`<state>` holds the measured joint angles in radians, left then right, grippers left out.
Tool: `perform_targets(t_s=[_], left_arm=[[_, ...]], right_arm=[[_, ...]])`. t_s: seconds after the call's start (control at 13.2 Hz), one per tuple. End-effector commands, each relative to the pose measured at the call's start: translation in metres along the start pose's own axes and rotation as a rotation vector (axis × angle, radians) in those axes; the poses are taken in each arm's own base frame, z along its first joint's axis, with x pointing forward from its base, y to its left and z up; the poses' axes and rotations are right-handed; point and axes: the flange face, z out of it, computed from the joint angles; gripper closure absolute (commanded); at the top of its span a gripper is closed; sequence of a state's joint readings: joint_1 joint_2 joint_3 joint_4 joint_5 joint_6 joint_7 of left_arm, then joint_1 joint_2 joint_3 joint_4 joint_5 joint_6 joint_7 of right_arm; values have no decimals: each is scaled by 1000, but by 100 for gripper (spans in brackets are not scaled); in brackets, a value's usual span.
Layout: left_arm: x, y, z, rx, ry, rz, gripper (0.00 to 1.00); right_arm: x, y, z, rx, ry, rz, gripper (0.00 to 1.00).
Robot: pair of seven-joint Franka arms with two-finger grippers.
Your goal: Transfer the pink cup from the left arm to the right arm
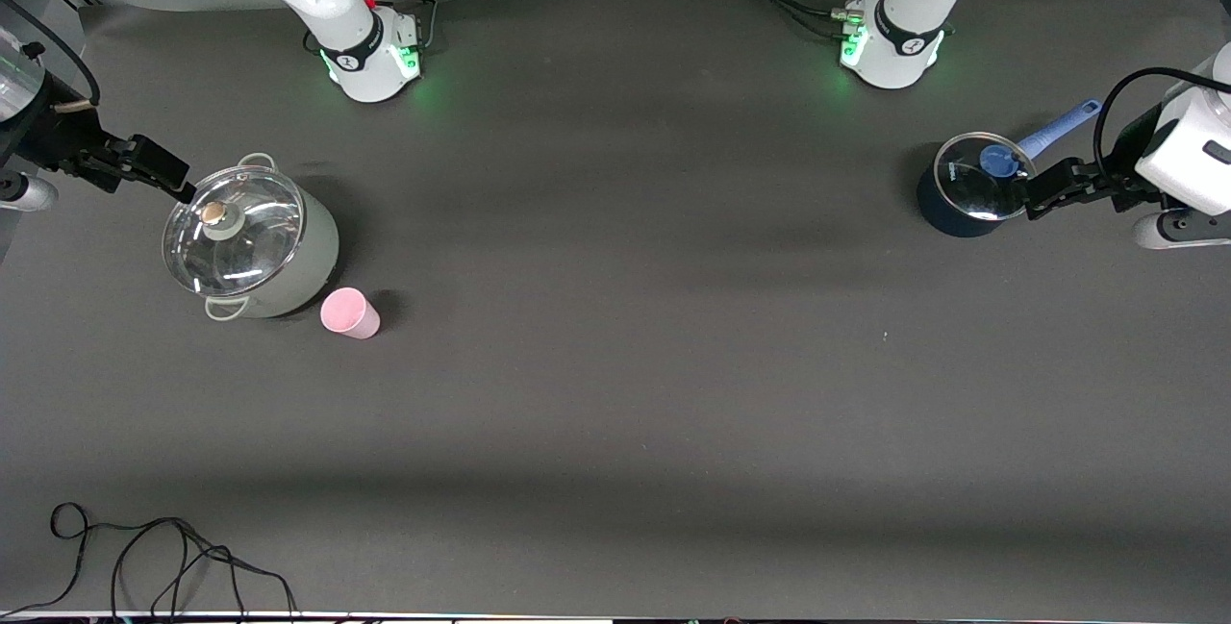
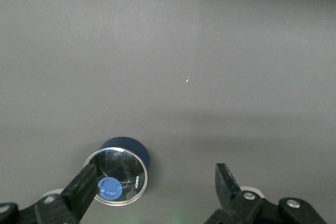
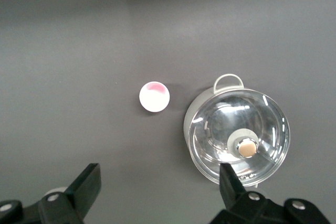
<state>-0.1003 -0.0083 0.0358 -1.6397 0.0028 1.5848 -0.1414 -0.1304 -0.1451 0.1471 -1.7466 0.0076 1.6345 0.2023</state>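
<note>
hanging in the air at the right arm's end of the table, the right gripper (image 1: pixel 183 187) sits over the rim of the grey pot (image 1: pixel 288 263), its fingers spread wide apart with nothing between them. the right wrist view makes that plain: both black fingers (image 3: pixel 86 184) stand well apart, one of them over the pot's glass lid (image 3: pixel 236 137), the other over bare table (image 3: pixel 79 77). the front view shows this gripper only side-on, so the spread of the fingers is not clear there.

the left gripper (image 1: pixel 1043 191) hangs over the edge of the dark blue pot (image 1: pixel 952 215) at the left arm's end of the table, also wide open and holding nothing. in the left wrist view one finger (image 2: pixel 81 187) overlaps the blue pot's glass lid (image 2: pixel 118 174) with its blue knob (image 2: pixel 107 188); the front view adds the pot's light blue handle (image 1: pixel 1058 129), which the wrist view does not show.

the pink cup (image 1: pixel 349 312) stands on the table just beside the grey pot, nearer to the front camera than the pot, and neither gripper touches it. the right wrist view looks down into its open mouth (image 3: pixel 154 96), so it is upright; the front view shows its tapered side. the left wrist view does not show the cup at all.

a black cable (image 1: pixel 163 557) lies along the table's edge nearest the front camera.
</note>
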Motion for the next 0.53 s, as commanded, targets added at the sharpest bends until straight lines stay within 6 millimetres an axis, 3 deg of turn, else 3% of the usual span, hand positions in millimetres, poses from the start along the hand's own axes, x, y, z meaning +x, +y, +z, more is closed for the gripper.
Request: perform_targets(t_s=[0.0,0.45], left_arm=[[-4,3,-8,-9,-2,-15,0],[-4,-1,-8,-22,-8,36,0]], right_arm=[[10,-4,-5,-8,17,-18,0],[28,-1,-9,4,24,-8,0]])
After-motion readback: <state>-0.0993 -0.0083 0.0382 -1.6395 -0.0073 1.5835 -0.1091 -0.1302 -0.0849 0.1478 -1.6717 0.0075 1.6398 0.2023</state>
